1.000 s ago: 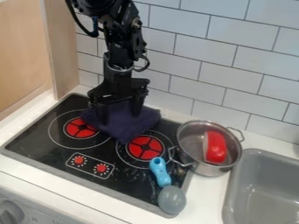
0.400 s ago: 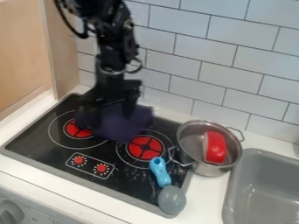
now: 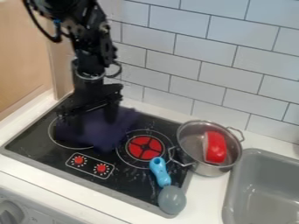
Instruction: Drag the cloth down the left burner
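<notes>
Jaws spread apart, gripper [image 3: 88, 119] down on cloth [image 3: 100, 131]! Cloth lies bunched right over left burner [image 3: 50, 134], hiding its red centre. Right burner [image 3: 144, 147] shows red beside it. Pot [image 3: 205, 169] at stove's [image 3: 35, 144] right edge, red block [image 3: 216, 148] inside, blue-handled utensil [image 3: 161, 173] near, sink [image 3: 262, 154] farther right.

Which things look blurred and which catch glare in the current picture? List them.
Camera view: the dark cloth blurs at its edges, melting into the black stovetop; soft highlights on the metal pot and grey sink.
</notes>
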Robot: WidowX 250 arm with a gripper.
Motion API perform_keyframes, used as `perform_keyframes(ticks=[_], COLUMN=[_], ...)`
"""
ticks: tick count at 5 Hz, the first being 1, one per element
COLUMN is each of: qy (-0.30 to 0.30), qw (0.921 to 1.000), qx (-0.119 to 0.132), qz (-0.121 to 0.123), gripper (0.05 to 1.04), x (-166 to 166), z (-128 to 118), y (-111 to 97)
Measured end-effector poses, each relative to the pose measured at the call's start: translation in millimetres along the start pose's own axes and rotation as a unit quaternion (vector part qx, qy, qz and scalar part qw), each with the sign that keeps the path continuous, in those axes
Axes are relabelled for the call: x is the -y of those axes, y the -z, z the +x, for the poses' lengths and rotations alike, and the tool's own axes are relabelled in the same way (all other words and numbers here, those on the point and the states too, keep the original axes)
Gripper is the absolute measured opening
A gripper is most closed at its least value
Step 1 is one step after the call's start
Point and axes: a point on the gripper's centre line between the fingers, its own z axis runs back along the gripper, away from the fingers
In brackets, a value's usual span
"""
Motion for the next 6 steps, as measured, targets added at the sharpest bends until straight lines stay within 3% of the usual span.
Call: perform_keyframes(ticks=[4, 6], qy=[-0.098, -0.108], qw=[0.9947, 0.9938], qx=[-0.026, -0.023], qz=[0.018, 0.012], gripper=[0.999, 0.999], x=[-87.6, -90.0], z=[-11.3, -9.5], y=[1.1, -3.8])
